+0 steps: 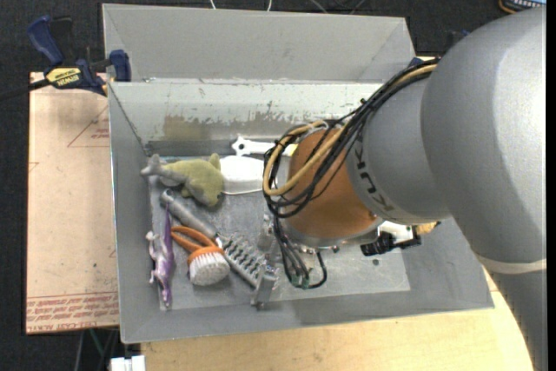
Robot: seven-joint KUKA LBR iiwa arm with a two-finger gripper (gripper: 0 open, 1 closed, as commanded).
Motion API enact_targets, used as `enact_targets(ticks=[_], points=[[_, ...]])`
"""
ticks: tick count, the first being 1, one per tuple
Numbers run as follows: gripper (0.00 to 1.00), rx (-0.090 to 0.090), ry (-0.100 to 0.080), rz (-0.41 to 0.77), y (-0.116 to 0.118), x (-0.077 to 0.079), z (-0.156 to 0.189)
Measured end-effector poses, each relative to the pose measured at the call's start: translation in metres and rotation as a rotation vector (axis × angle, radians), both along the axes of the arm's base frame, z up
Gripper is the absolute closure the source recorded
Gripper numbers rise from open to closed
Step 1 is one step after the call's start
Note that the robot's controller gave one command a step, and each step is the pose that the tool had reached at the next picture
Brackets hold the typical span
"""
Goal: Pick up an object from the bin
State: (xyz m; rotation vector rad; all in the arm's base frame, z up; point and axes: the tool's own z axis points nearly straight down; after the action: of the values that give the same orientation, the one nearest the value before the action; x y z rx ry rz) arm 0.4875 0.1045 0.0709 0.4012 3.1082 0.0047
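Observation:
My gripper [265, 287] reaches down below the orange cover to the bin floor near the front middle. Right beside it on the left lies a coiled metal whisk-like piece [241, 259]. Left of that is a brush with an orange handle and a round white bristle head [207, 266]. A grey bar-shaped handle [185, 208] lies diagonally above the brush. Nothing shows in the gripper's grasp.
An olive-green plush toy [196, 175] lies at the back left, with a white flat piece [244, 168] beside it. A purple strip-like toy [161, 256] runs along the left wall. A white item [400, 233] pokes out under the arm at right. The arm covers the bin's middle and right.

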Motion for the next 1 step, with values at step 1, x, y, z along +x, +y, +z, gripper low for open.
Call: enact_targets(ticks=[1], points=[[0.0, 0.002, 0.004, -0.051, -0.0121, 0.0039, -0.0009]])
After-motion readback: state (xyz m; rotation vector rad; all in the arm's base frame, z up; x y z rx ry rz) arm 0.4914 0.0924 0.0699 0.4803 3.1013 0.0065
